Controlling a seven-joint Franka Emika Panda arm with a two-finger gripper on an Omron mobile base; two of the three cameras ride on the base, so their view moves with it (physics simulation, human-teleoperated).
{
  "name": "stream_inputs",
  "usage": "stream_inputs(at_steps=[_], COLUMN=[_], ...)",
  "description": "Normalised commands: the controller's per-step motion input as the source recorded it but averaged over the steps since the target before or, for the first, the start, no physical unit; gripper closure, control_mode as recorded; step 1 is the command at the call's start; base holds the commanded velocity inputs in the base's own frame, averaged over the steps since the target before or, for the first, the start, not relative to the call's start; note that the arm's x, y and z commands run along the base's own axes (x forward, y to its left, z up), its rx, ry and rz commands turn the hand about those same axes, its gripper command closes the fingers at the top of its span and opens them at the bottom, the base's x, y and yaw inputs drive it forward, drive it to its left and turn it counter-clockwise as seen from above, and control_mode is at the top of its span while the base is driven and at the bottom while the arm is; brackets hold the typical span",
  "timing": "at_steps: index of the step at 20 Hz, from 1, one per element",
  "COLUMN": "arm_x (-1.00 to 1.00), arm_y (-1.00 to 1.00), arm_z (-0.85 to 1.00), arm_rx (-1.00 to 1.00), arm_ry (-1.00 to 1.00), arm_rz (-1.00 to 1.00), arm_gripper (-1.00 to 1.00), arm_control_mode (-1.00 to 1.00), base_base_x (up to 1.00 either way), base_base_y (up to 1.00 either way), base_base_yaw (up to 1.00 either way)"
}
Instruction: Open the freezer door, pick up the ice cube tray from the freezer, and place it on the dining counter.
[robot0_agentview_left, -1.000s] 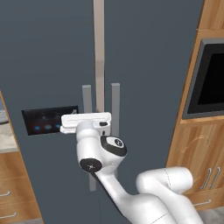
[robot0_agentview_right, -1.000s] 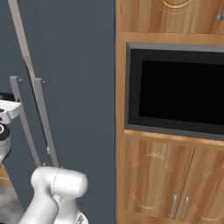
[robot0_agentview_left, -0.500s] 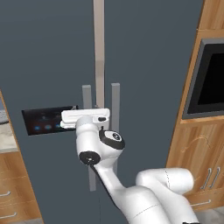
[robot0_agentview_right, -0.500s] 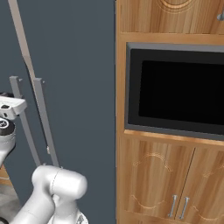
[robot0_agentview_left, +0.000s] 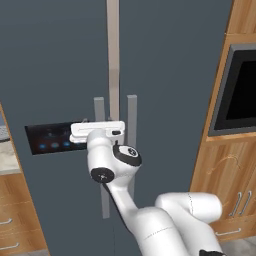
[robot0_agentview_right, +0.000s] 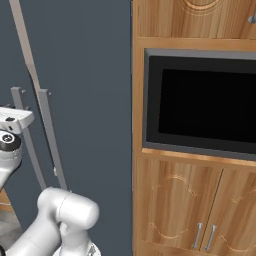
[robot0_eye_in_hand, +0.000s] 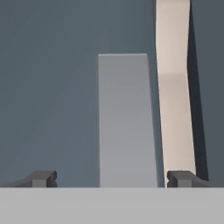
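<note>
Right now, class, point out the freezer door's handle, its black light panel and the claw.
Freezer door handle (robot0_eye_in_hand: 127, 127), hand view: middle of the grey bar, between the fingertips.
Black light panel (robot0_agentview_left: 50, 139), left base view: its lit face.
Claw (robot0_eye_in_hand: 111, 178), hand view: midway between the open fingertips.

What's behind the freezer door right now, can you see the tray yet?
No. The freezer door is shut, so the freezer's inside and any tray are covered. Visible in front: its grey bar handle between the open gripper fingertips.
</note>
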Motion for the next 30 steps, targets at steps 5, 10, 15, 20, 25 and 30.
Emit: stream_inputs(at_steps=[5,10,15,20,25,30], arm_x=[0.21,0.13,0.0,0.0,0.0,0.0], arm_y=[0.0,0.0,0.0,0.0,0.0,0.0], arm_z=[0.0,0.0,0.0,0.0,0.0,0.0], arm_rx=[0.0,0.0,0.0,0.0,0.0,0.0], arm_ry=[-0.01,0.0,0.0,0.0,0.0,0.0], arm_rz=[0.0,0.0,0.0,0.0,0.0,0.0], arm_gripper=[-1.0,-1.0,-1.0,-1.0,1.0,1.0], arm_control_mode=[-1.0,-1.0,-1.0,-1.0,-1.0,-1.0], base_base_x=[0.0,0.0,0.0,0.0,0.0,0.0], base_base_y=[0.0,0.0,0.0,0.0,0.0,0.0], base_base_yaw=[0.0,0.0,0.0,0.0,0.0,0.0])
